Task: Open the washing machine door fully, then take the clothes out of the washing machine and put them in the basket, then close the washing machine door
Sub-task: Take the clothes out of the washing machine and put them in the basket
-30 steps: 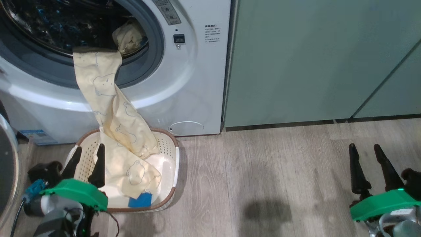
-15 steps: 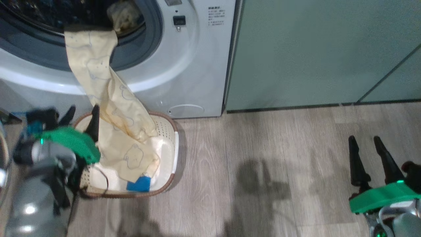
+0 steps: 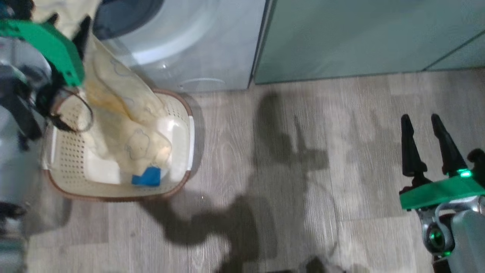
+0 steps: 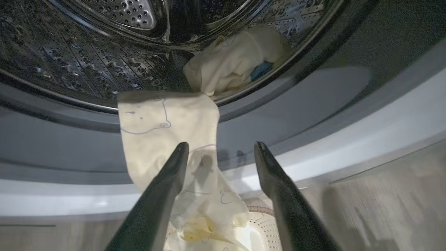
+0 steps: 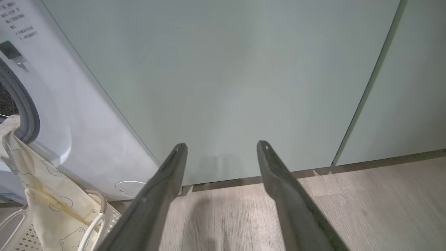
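Since a second ago the left gripper (image 4: 220,148) has been moved from the basket (image 3: 113,198) across to the washing machine (image 3: 189,38) mouth, jaws spread wide, nothing gripped. One of the clothes (image 4: 163,122) is draped over the grey ring (image 4: 52,146) down into the basket, another is seen bunched in the drum (image 4: 87,62). Right gripper (image 3: 420,118) is held wide open too, over the wood floor (image 3: 303,151)

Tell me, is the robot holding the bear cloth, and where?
Nothing is held. Both pairs of jaws stand open; the bear-print garment hangs from the drum into the basket.
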### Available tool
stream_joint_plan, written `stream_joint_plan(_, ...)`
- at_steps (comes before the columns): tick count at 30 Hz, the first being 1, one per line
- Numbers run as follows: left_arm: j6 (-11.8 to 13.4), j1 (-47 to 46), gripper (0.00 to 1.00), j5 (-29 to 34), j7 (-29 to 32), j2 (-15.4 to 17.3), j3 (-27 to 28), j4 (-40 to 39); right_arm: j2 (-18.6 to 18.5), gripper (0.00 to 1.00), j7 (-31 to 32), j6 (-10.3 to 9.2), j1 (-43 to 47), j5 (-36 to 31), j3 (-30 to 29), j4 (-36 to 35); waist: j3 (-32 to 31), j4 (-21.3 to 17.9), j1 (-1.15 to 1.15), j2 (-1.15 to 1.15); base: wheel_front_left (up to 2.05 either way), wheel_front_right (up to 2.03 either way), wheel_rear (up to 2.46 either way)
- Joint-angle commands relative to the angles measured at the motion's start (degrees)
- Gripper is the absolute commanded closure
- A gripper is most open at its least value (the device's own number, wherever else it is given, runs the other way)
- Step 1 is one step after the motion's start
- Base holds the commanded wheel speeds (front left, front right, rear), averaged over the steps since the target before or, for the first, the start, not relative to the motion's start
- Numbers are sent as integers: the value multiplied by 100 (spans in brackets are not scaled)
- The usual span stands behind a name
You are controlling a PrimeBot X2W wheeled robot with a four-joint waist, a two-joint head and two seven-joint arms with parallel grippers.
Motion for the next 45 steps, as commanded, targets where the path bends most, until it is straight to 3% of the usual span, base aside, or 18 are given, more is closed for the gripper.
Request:
stream_joint_plan(1,36,-248,0,24,102,401,129,-135,-20,0,-55,3,-101,31,92,-185,276,-103,-2,0,0,0,0)
stream_joint_plan(11,141,-1279,0,77,1112,583,-43,-202,86,0,-55,3,-377,46,96,-205,821,-269,-2,0,0,0,0)
stream_joint_plan(19,325,-1714,0,311,1491,627,-293,-73,120,0,-55,3,-528,43,134,-213,1072,-341,-2,0,0,0,0)
stream_joint_plan(28,597,-2003,0,482,1575,832,-363,269,137,0,-55,3,-645,48,160,-238,1322,-405,-2,0,0,0,0)
stream_joint_plan(40,474,-2275,0,385,1527,896,-403,818,133,0,-55,3,-762,49,150,-237,1509,-409,-2,0,0,0,0)
stream_joint_plan(41,471,-2291,18,385,1501,891,-414,860,133,0,-55,3,-764,48,152,-234,1509,-407,-2,0,0,0,0)
stream_joint_plan(42,479,-2307,50,395,1467,895,-428,897,133,0,-55,3,-768,47,153,-232,1508,-406,-2,0,0,0,0)
stream_joint_plan(43,478,-2312,71,409,1440,903,-449,938,133,0,-55,3,-771,47,151,-228,1503,-403,-2,0,0,0,0)
stream_joint_plan(44,470,-2319,100,413,1420,901,-465,980,133,0,-55,3,-771,45,150,-225,1493,-398,-2,0,0,0,0)
stream_joint_plan(45,460,-2323,100,410,1397,897,-478,1021,133,0,-55,3,-769,42,148,-223,1480,-395,-2,0,0,0,0)
